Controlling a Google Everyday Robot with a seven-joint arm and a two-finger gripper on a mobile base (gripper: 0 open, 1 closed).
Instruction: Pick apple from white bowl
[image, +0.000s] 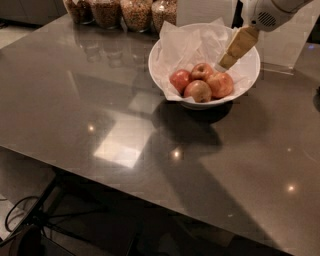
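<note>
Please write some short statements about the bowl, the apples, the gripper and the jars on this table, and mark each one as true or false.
1. The white bowl holds four apples. True.
2. The gripper holds an apple high above the table. False: all the apples lie in the bowl, and the gripper hangs over the bowl's right side, just above them.
3. Glass jars stand in a row at the table's far edge. True.
4. The bowl is lined with a blue cloth. False: it is lined with crumpled white paper.
5. The bowl stands at the table's near left corner. False: it stands on the far part, towards the right of the camera view.
</note>
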